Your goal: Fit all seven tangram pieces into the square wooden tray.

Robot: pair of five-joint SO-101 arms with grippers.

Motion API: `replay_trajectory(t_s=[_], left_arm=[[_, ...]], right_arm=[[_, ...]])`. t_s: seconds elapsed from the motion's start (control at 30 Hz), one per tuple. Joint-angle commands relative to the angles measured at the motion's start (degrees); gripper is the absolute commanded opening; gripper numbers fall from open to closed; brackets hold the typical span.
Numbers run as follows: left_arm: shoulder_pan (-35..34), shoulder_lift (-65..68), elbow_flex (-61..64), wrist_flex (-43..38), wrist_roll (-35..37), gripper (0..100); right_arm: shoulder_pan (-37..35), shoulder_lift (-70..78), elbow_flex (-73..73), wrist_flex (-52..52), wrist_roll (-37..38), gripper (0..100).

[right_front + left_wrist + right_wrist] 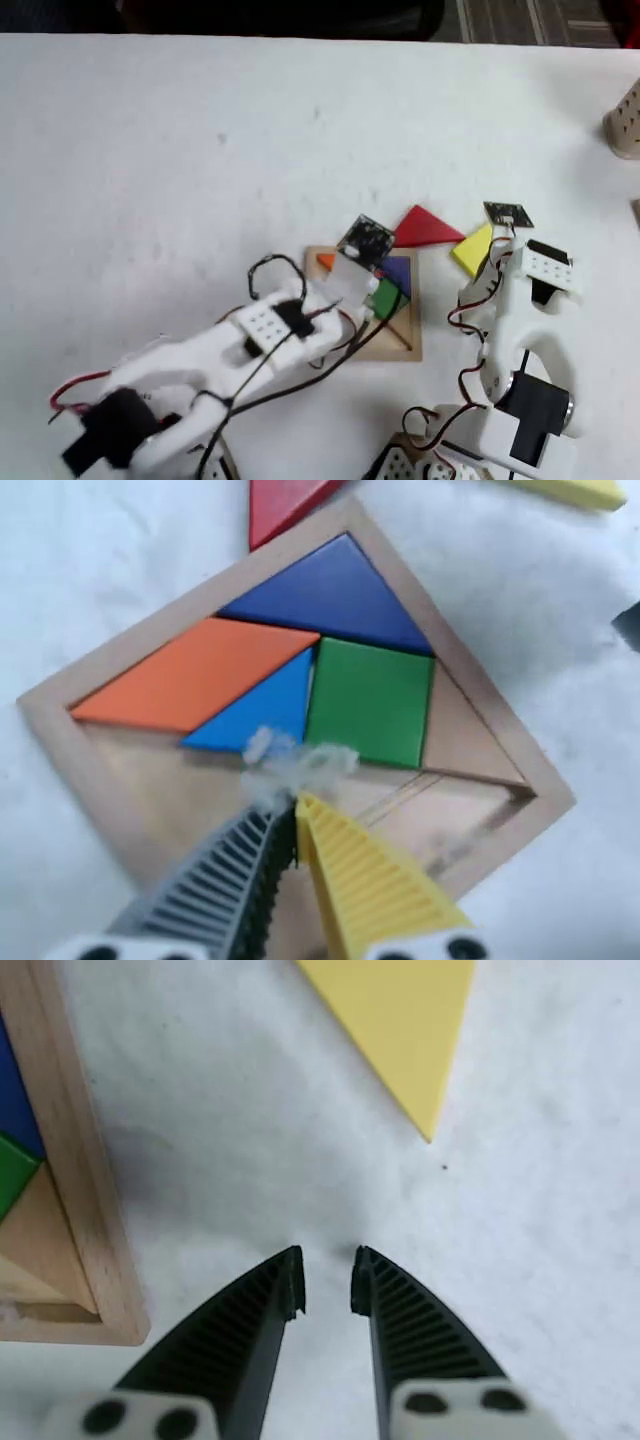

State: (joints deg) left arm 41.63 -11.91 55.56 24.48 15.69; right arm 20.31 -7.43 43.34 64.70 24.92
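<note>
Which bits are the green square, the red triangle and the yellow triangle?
green square point(370, 705): left wrist view, middle of its top face.
red triangle point(424, 230): high view, centre of the piece.
yellow triangle point(400, 1015): right wrist view, middle of its visible face.

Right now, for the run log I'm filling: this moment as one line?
tray: five pieces in | red triangle, yellow triangle: outside on table | left pincer: shut, over tray | right pincer: open, empty

Tan block point(625, 125) (holed) rests on table point(150, 150) — white.
</note>
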Motion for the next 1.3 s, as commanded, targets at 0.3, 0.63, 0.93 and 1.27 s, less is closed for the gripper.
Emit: replay_trajectory(t_s=[0.3, 0.63, 0.93, 1.27], left_arm=[[-2.07, 11.47, -11.34, 1.14, 0.00, 2], [-1.89, 11.47, -10.02, -4.13, 0.00, 2], [-1.63, 10.95, -10.55, 1.14, 0.00, 2], [-1.89, 1.19, -7.03, 3.96, -0.09, 2]], right_arm=[[0.66, -0.22, -1.58, -0.66, 0.97, 7.7], [0.75, -0.22, -1.58, -0.75, 0.97, 7.7], [0.75, -0.22, -1.58, -0.84, 0.97, 7.7], [0.75, -0.13, -1.58, -0.84, 0.97, 7.7]])
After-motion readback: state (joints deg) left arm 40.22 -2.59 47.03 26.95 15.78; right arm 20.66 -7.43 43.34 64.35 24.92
